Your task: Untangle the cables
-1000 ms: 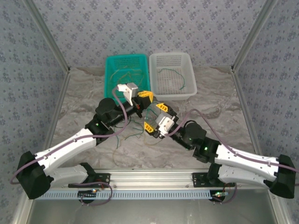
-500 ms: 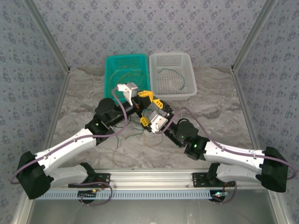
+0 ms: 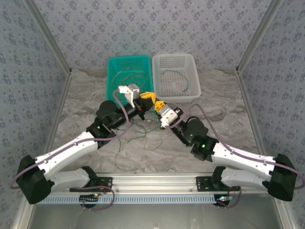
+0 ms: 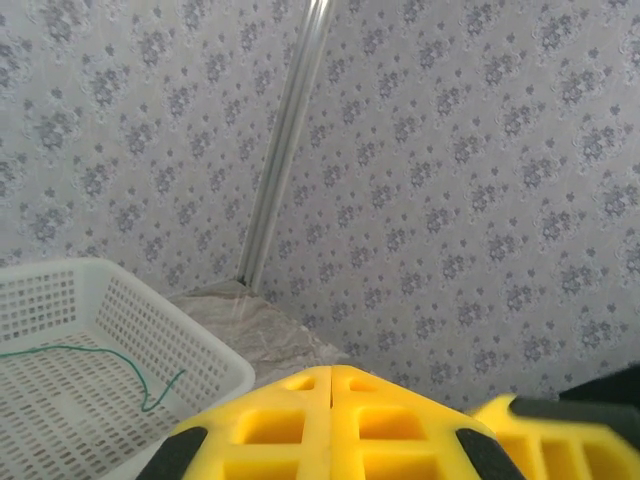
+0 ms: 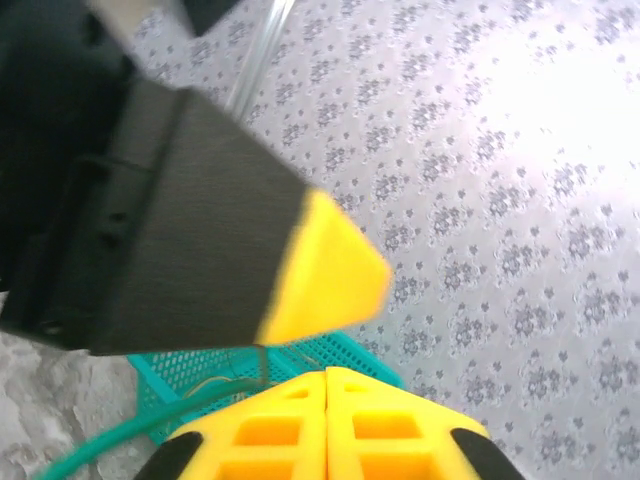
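Over a marbled table [image 3: 81, 100], the left gripper [image 3: 148, 97] and right gripper [image 3: 160, 104] meet almost tip to tip, yellow fingers closed. Thin green and tan cables [image 3: 141, 138] lie loose below them. Behind stand a teal basket [image 3: 110, 71] of tangled wires and, beside it, a white basket [image 3: 196, 76] holding one green cable [image 3: 177, 72].

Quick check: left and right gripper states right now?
Left gripper: closed; whether it holds anything cannot be told.
Right gripper: closed; a green cable runs toward its jaws, grip unclear.

Thin, curly tan and green cables [image 3: 142, 135] lie tangled at centre; more in the far teal basket [image 3: 113, 64]; one green cable [image 4: 60, 351] in the white basket [image 3: 192, 63].
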You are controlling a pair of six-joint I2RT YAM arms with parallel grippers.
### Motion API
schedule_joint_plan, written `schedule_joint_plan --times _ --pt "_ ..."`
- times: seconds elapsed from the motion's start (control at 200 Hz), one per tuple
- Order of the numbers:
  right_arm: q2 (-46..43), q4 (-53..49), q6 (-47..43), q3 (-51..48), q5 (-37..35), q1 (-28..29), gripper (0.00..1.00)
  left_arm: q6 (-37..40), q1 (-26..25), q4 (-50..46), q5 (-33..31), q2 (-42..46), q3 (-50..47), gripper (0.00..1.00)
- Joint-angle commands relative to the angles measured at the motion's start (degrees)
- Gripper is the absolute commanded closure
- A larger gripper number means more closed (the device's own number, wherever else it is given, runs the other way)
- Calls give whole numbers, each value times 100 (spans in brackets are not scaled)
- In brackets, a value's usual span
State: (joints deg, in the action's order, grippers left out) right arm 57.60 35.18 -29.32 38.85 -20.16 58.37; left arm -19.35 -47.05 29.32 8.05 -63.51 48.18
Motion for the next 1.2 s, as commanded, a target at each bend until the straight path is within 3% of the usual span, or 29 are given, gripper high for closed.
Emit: schedule_joint_plan --times 0.0,0.095,0.18,0.255,0.295,0.45,0.58,0.79,1.194 --pt "-429 -632 1014 203 43 -327 98 155 -50 174 -321 261 -118 100" --pt "-750 -910 1575 70 93 -652 100 259 -42 184 -452 402 -216 100" --pt "-1045 -1165 1769 -85 643 -934 100 330 -40 34 -498 474 -187 100" --pt "-1080 -1427 1652 -134 893 -1029 72 350 -35 30 -457 514 -189 100" --pt "-1048 -1547 1518 -126 923 -984 63 362 -34 25 -415 504 -183 100" --pt "-799 -1254 731 -228 660 -487 48 398 -33 -101 -327 461 -116 100" --pt "-458 -524 -245 -407 503 -6 46 354 -36 -111 -375 451 -146 100" --pt "102 227 -931 -332 404 119 44 316 -40 -190 -305 418 -112 100" --pt "630 1052 -1188 -167 554 132 41 235 -36 -35 -244 400 -186 100"
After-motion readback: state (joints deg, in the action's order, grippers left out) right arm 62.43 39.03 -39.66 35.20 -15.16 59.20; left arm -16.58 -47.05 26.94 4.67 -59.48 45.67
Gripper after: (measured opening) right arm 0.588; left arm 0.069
